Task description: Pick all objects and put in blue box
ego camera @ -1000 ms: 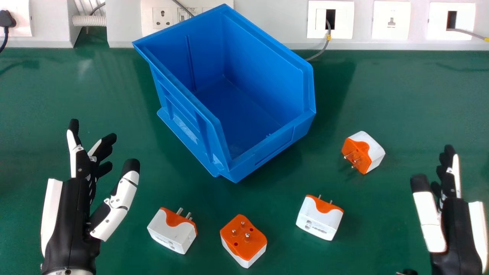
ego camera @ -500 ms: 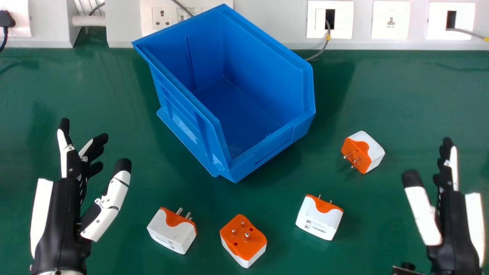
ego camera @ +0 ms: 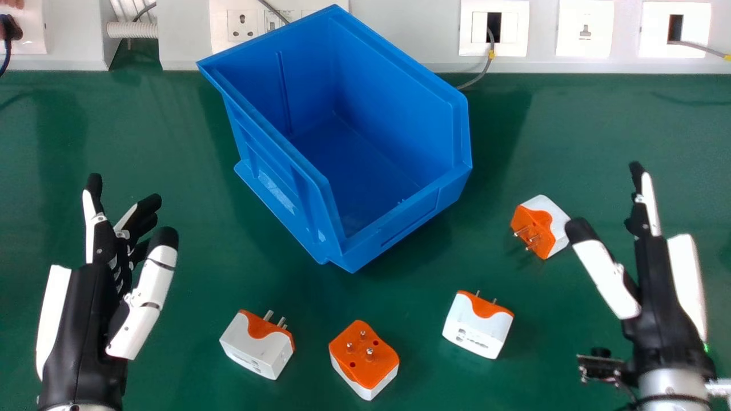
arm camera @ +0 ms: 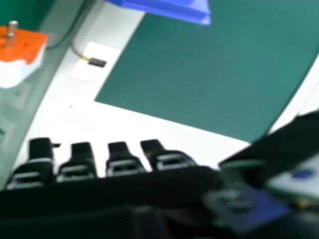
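The blue box (ego camera: pixel 365 148) stands empty on the table. Four orange-and-white adapters lie in front and to its right: one at left (ego camera: pixel 257 344), one pins-up in the middle (ego camera: pixel 364 359), one right of it (ego camera: pixel 478 324) and one farther back (ego camera: pixel 540 226). My left hand (ego camera: pixel 91 302) is open at the left, holding nothing. My open right hand (ego camera: pixel 657 285) is at the right, its thumb well above the table. In the right hand view my right hand (arm camera: pixel 119 174) shows its fingers, with an adapter (arm camera: pixel 20 55) and part of the blue box (arm camera: pixel 174 9) beyond.
Behind the box, a white trunking panel (ego camera: pixel 400 34) with sockets runs along the green table's (ego camera: pixel 171 142) back edge. A grey cable (ego camera: pixel 478 77) hangs down near the box's back right side. A black plug (ego camera: pixel 8 27) sits at far left.
My right hand has moved forward and left, bringing its thumb nearer the back adapter, but still high above the table. My left hand has shifted a little left.
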